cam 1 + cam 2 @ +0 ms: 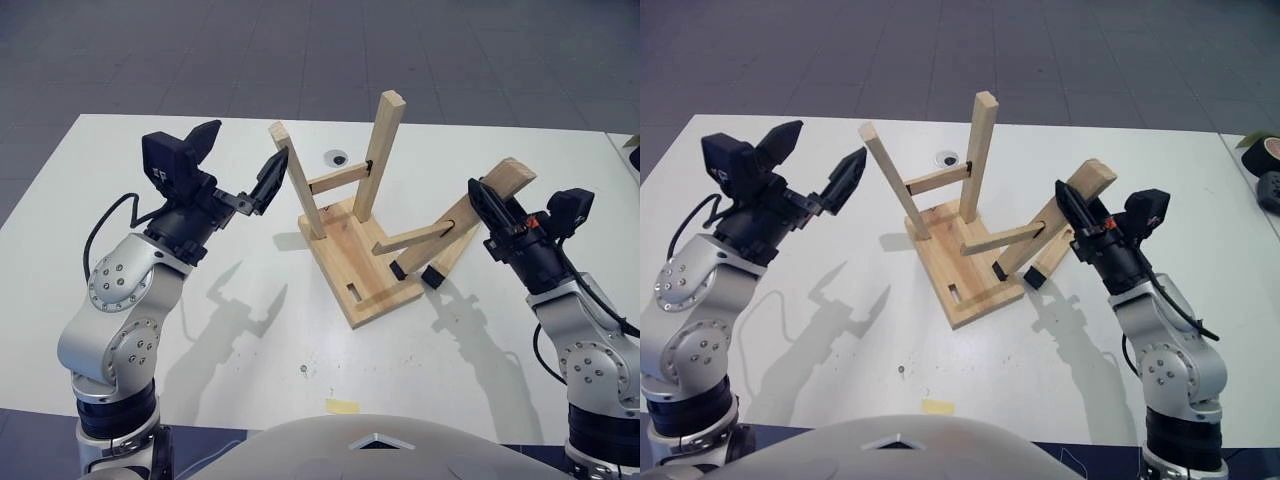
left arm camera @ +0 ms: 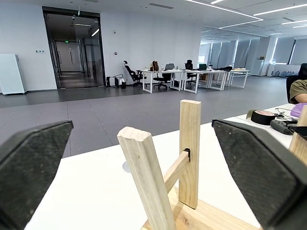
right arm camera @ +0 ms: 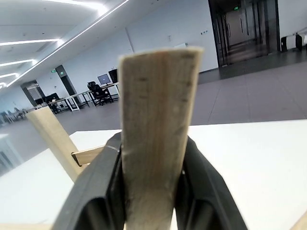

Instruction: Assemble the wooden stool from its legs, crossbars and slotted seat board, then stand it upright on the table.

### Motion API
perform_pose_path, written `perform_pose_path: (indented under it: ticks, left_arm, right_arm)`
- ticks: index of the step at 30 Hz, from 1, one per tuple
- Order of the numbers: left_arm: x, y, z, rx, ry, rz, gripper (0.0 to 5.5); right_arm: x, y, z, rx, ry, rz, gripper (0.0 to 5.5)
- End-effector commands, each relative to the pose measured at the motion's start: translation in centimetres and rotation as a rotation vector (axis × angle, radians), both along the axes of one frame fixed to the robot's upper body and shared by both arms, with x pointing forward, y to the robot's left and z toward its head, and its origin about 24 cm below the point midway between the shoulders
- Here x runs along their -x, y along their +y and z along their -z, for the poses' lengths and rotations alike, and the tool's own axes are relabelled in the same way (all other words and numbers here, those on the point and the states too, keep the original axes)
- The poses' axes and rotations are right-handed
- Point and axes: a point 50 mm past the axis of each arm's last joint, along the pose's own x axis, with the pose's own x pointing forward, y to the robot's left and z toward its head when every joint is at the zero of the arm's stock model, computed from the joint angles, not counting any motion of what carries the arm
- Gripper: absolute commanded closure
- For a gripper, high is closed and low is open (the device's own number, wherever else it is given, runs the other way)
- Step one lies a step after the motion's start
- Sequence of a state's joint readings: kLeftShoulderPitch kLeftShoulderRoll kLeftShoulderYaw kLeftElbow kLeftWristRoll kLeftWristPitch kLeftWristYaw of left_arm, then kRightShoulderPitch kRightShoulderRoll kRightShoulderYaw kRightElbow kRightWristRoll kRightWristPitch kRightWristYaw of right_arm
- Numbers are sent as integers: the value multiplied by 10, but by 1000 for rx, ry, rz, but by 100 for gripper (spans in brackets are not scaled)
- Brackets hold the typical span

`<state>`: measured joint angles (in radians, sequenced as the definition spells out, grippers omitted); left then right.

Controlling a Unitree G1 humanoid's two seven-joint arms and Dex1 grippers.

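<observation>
My left arm is bent up over the table, and my left gripper hangs in the air just left of the build. Its fingers are spread wide with nothing in them. My right arm comes in from the right side, and my right gripper is clamped tight on a loose leg near its upper end.

That leg is tilted. Its top end points up and off to my right, and its bottom end slants down toward the right edge of the seat board. A side bar sticks out of it, pointing left over the board.

The board lies flat mid-table. Two upright legs are plugged into it, joined by a crossbar. The left one leans outward a bit.
</observation>
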<state>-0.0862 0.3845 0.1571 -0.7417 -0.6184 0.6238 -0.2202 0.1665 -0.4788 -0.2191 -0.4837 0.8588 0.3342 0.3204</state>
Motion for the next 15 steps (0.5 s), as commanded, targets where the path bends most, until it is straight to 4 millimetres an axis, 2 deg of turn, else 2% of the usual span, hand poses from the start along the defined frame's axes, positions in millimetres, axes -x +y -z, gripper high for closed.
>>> perform_pose_path:
  ticks: [1,6,8,12,15]
  left_arm:
    - [4,-3,2,-78,-9,-3,10]
    - [2,-11,4,-100,-13,39,10]
    - [1,-14,4,-102,-11,57,10]
    - [-3,-18,6,-139,-14,96,10]
    - [-6,-19,4,-150,-22,116,10]
  right_arm:
    - [27,-24,61,339,236,109,447]
    - [29,-22,88,483,347,87,445]
    - [20,-11,89,451,372,52,444]
    - [3,27,57,309,254,-104,444]
    - [1,36,47,254,249,-128,444]
